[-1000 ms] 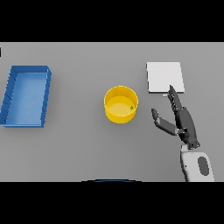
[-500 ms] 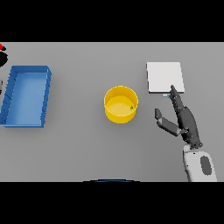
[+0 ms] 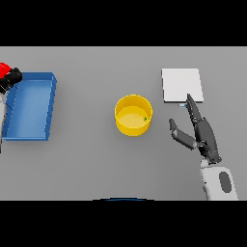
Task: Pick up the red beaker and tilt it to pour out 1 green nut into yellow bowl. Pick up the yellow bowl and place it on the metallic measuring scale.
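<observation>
The yellow bowl [image 3: 133, 115] stands at the middle of the table with a small green nut [image 3: 145, 118] inside at its right. The metallic measuring scale [image 3: 181, 85] lies flat at the back right. My right hand [image 3: 200, 132] is open to the right of the bowl, fingers straight and pointing toward the scale, thumb spread toward the bowl, touching neither. At the far left edge my left hand [image 3: 13, 76] is curled round the red beaker [image 3: 4, 69], only partly in view.
A blue tray [image 3: 50, 107] lies at the left, just right of my left hand and the beaker. Grey tabletop separates the tray, the bowl and the scale.
My left hand with the red beaker has come into view at the far left edge, moving in beside the blue tray. My right hand has shifted slightly right and nearer.
</observation>
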You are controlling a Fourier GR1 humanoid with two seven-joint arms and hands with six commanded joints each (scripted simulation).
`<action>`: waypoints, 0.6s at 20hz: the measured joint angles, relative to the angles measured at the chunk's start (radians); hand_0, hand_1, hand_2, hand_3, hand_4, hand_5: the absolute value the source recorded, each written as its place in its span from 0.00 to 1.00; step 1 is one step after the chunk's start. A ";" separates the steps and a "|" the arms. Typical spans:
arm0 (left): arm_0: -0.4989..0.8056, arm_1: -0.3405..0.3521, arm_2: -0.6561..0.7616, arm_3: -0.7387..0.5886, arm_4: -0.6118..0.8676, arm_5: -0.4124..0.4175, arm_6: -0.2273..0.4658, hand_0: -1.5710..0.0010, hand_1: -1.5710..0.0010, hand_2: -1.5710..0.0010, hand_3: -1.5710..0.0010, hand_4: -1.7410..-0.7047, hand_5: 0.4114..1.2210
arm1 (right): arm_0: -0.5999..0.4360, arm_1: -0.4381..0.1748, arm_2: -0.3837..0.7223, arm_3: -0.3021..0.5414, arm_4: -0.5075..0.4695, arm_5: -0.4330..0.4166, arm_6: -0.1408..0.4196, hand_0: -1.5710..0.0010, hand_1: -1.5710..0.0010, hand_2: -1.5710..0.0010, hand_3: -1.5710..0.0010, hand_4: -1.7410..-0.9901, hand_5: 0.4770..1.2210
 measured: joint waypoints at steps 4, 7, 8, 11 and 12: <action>0.050 -0.024 0.041 -0.126 0.101 -0.129 -0.005 0.50 0.58 0.62 0.76 0.83 0.36 | 0.004 0.007 0.005 0.000 0.005 -0.003 -0.010 1.00 1.00 1.00 1.00 0.56 0.33; 0.061 -0.019 0.027 -0.158 0.100 -0.177 0.001 0.74 0.78 0.81 0.88 0.90 0.32 | -0.002 0.005 0.002 0.002 0.006 -0.007 0.010 1.00 1.00 1.00 1.00 0.57 0.33; 0.061 -0.014 0.026 -0.146 0.080 -0.191 0.001 0.80 0.83 0.84 0.90 0.91 0.31 | 0.004 0.006 0.003 0.003 0.006 -0.006 0.001 1.00 1.00 1.00 1.00 0.57 0.33; 0.054 -0.017 0.028 -0.124 0.047 -0.222 0.001 0.90 0.91 0.92 0.95 0.93 0.30 | 0.002 -0.002 0.000 0.000 0.013 -0.010 0.000 1.00 1.00 1.00 1.00 0.58 0.32; 0.056 -0.015 0.032 -0.128 0.043 -0.235 0.001 0.92 0.93 0.94 0.96 0.95 0.30 | 0.002 -0.004 0.001 0.000 0.019 -0.013 0.003 1.00 1.00 1.00 1.00 0.58 0.32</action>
